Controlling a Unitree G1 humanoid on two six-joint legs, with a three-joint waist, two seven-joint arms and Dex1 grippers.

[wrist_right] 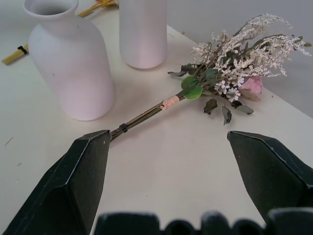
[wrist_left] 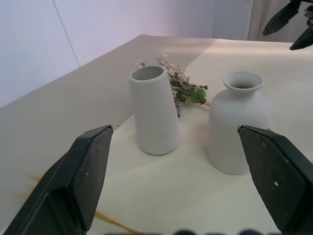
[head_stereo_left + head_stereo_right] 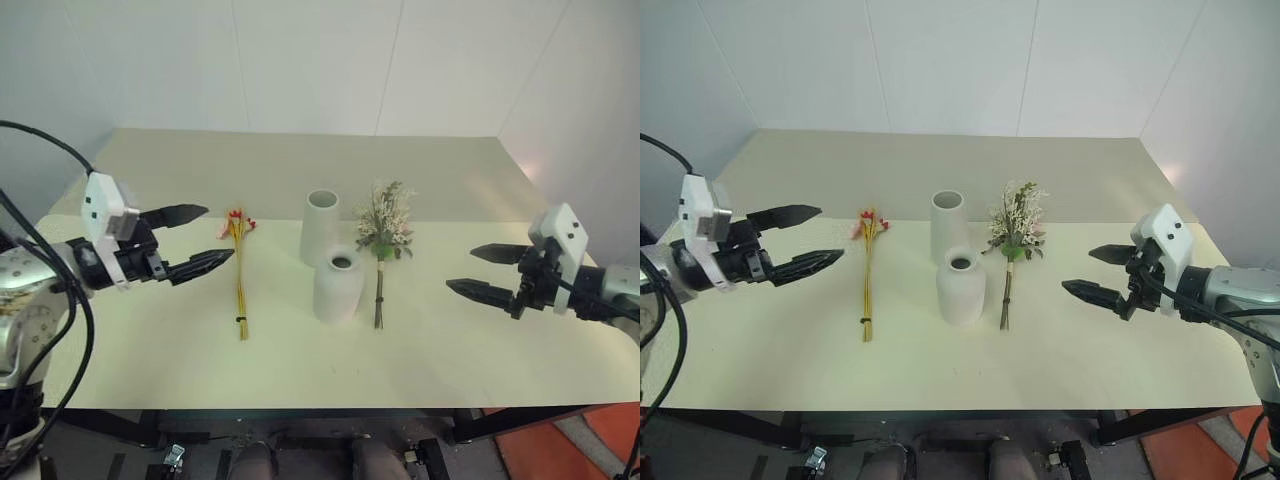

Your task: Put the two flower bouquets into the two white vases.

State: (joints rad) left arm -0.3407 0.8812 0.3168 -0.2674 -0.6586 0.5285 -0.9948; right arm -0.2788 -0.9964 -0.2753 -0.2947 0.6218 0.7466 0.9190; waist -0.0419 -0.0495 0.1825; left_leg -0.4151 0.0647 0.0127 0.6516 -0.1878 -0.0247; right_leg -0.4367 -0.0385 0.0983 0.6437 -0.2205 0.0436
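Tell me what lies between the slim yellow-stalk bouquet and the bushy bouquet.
Both white vases: the taller cylindrical vase behind, the shorter round vase in front, between the slim bouquet and the bushy bouquet, in the left eye view.

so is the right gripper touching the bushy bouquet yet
Apart. In the left eye view the right gripper hangs open with bare table between it and the bushy bouquet, which lies flat.

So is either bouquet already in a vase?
No, the bushy bouquet and slim bouquet both lie flat on the table.
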